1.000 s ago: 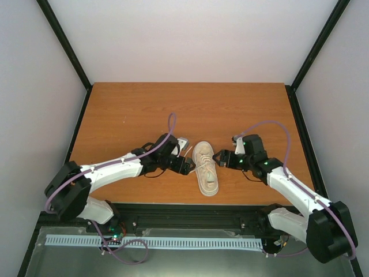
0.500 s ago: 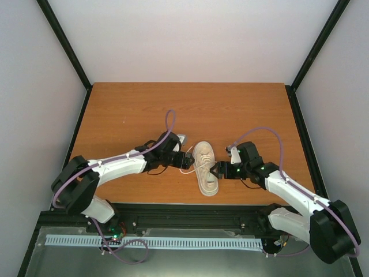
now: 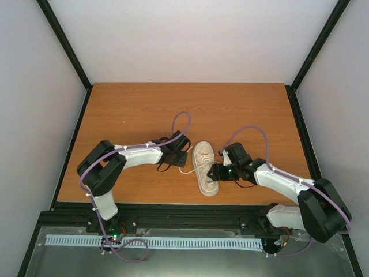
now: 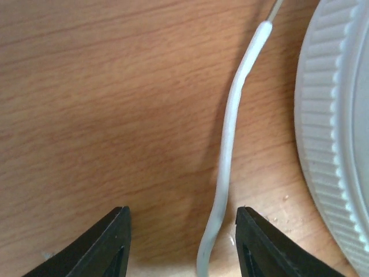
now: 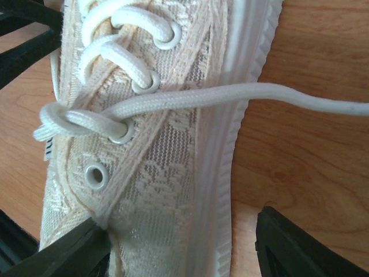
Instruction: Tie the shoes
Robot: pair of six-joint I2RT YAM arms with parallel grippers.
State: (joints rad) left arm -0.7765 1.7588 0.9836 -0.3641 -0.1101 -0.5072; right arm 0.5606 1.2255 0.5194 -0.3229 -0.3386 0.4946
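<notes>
The cream sneaker point(image 3: 205, 168) lies on the table, toe toward the far side, its laces untied. One loose white lace point(image 4: 228, 144) runs on the wood between the fingers of my open left gripper point(image 4: 183, 236), beside the ribbed sole point(image 4: 334, 144). In the top view the left gripper point(image 3: 184, 157) is at the shoe's left side. My right gripper point(image 3: 214, 173) is open at the shoe's right side; in the right wrist view point(image 5: 179, 251) its jaws straddle the shoe's side wall point(image 5: 167, 190) and sole. The other lace point(image 5: 230, 95) leaves an eyelet and trails right over the table.
The brown wooden table point(image 3: 132, 109) is walled by white panels with black posts. Purple cables point(image 3: 183, 118) loop above both wrists. The table's front edge and the arm bases lie just behind the shoe's heel point(image 3: 209, 187).
The right gripper has moved left and nearer, up against the shoe's right side. The left arm has folded and its gripper has turned down over the loose lace left of the shoe.
</notes>
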